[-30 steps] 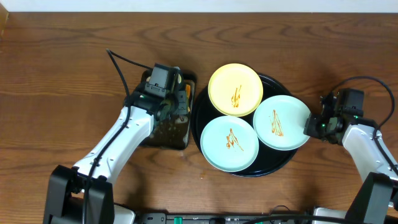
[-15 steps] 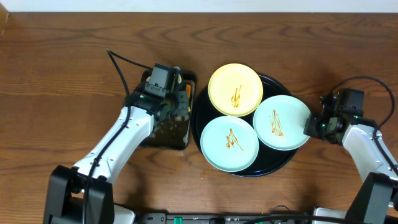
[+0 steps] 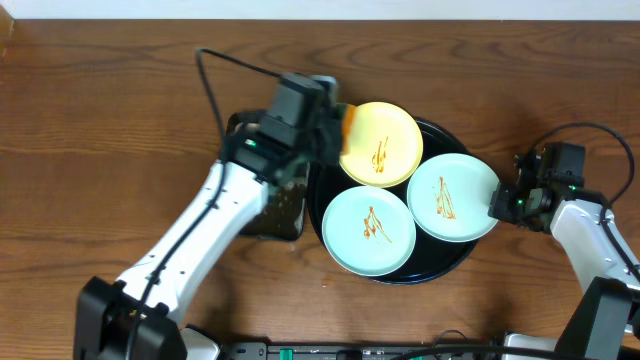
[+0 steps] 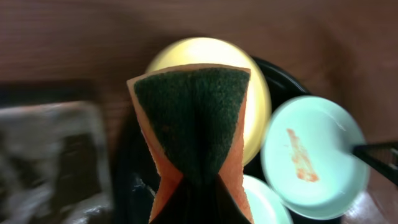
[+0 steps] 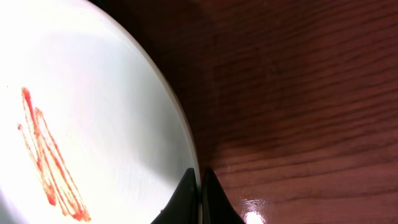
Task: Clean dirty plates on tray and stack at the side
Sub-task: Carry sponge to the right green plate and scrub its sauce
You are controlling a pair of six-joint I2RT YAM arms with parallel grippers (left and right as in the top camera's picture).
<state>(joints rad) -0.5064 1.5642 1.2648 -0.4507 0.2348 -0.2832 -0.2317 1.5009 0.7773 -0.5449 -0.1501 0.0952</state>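
Observation:
Three sauce-streaked plates sit on the round black tray (image 3: 440, 270): a pale yellow plate (image 3: 385, 135) at the back, a mint-green plate (image 3: 369, 230) at the front, and a second mint-green plate (image 3: 452, 196) on the right. My left gripper (image 3: 335, 135) is shut on an orange sponge with a dark green scrub face (image 4: 193, 118), held over the yellow plate's left edge (image 4: 258, 99). My right gripper (image 3: 497, 205) is shut on the rim of the right mint-green plate (image 5: 81, 124), fingers pinching the edge (image 5: 199, 186).
A dark rectangular wet metal pan (image 3: 278, 210) lies left of the tray, partly under my left arm; it shows blurred in the left wrist view (image 4: 50, 155). Wooden table all round (image 3: 100, 120).
My left gripper has lifted out of the metal pan with the sponge and moved right to the yellow plate's edge. The right arm and all three plates have not moved.

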